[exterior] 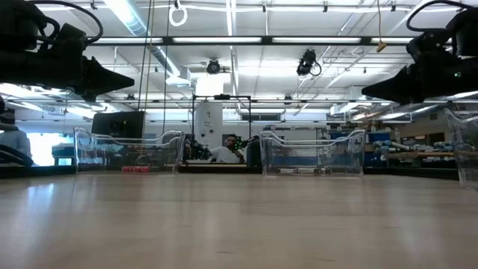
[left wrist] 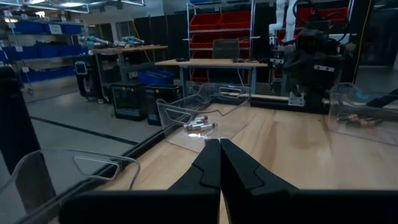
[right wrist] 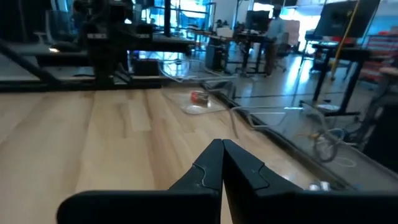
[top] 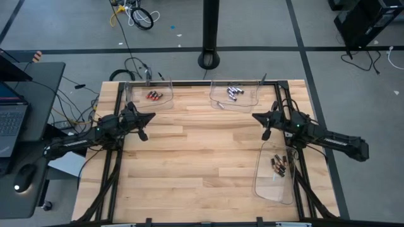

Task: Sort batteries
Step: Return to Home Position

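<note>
Batteries (top: 154,96) with red bodies lie in the clear tray (top: 136,99) at 11 o'clock on the wooden table (top: 202,157). Silver batteries (top: 232,93) lie in a second tray (top: 250,101) at 1 o'clock, and dark batteries (top: 279,165) lie in a third tray (top: 271,189) at 4 o'clock (this one runs along the table's right edge). The left gripper (top: 151,116) hangs above the table at 9 o'clock, its fingers pressed together with nothing between them. The right gripper (top: 255,116) hangs at 3 o'clock, its tip facing the left one across the bare middle, likewise closed tight and empty. Both are apart from every tray.
</note>
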Robot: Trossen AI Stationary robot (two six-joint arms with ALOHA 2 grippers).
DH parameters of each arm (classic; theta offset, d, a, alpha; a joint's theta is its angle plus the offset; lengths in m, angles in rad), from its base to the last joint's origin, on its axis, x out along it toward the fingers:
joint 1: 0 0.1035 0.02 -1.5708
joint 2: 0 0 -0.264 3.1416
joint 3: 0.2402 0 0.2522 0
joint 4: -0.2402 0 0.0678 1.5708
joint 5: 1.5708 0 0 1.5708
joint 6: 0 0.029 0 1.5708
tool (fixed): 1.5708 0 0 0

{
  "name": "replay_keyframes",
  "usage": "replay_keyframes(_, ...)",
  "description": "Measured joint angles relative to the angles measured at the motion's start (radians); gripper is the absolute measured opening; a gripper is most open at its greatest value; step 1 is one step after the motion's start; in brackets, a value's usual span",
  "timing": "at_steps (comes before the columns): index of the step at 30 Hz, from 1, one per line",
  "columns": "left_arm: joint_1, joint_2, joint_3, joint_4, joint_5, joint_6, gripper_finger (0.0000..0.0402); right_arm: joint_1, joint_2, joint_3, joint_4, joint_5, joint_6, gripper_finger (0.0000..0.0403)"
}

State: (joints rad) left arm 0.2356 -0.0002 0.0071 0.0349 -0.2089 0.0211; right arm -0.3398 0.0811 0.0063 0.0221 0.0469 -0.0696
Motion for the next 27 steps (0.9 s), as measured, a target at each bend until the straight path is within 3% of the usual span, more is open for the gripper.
replay_keyframes(6, 0.0, 0.0, 0.0, -0.001, 0.001, -0.004, 0.0006, -0.005, 0.007, 0.0, 0.001, 0.005, -0.139, 0.0015)
replay_keyframes(14, 0.0, 0.0, 0.0, 0.05, 0.001, -0.002, 0.0016, -0.004, 0.018, 0.0, 0.001, 0.005, 0.066, 0.0026)
replay_keyframes(27, 0.0, 0.0, 0.0, 0.071, 0.001, -0.001, 0.0016, -0.005, 0.075, 0.0, 0.002, 0.006, -0.036, 0.0021)
